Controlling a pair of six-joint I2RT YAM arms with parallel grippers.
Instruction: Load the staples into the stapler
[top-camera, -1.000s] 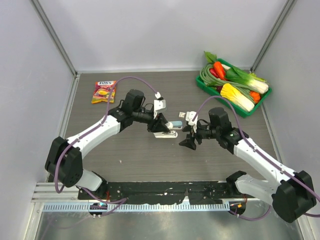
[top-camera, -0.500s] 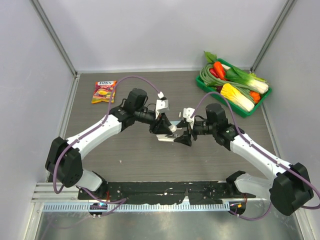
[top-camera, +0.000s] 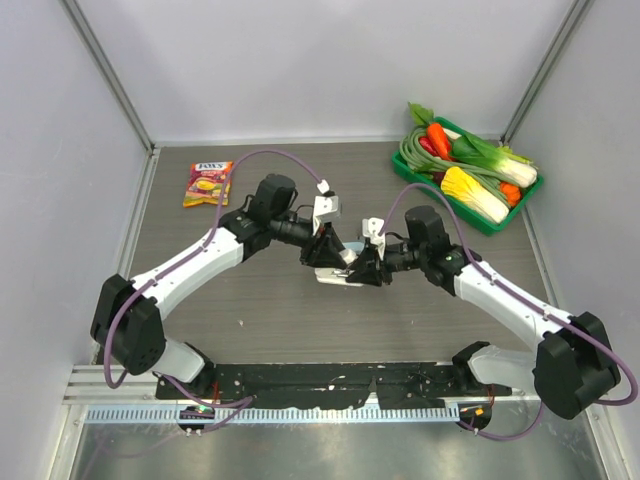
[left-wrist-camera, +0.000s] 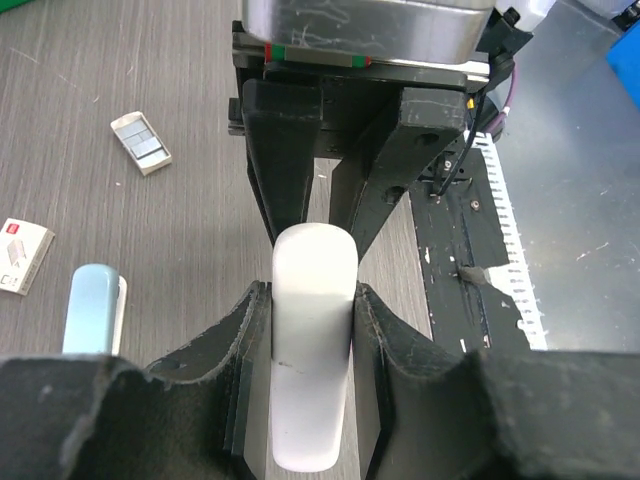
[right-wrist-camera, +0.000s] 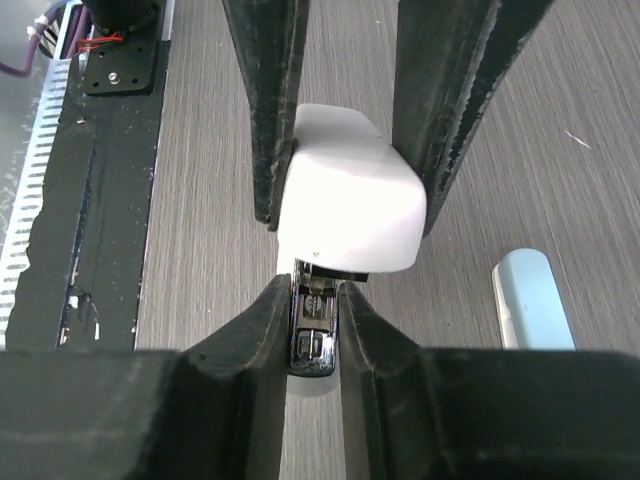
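Left tool (left-wrist-camera: 311, 310) clamps the white stapler (left-wrist-camera: 311, 410) mid-body, right tool (right-wrist-camera: 313, 310) pinches the metal magazine (right-wrist-camera: 311, 350) at its nose.

Soft, even overhead light; faint shadows on the desk (top-camera: 260, 310). Wrist views sharp mid-frame; the left end effector (left-wrist-camera: 312, 298) blurs (slightly) nearest the lens.
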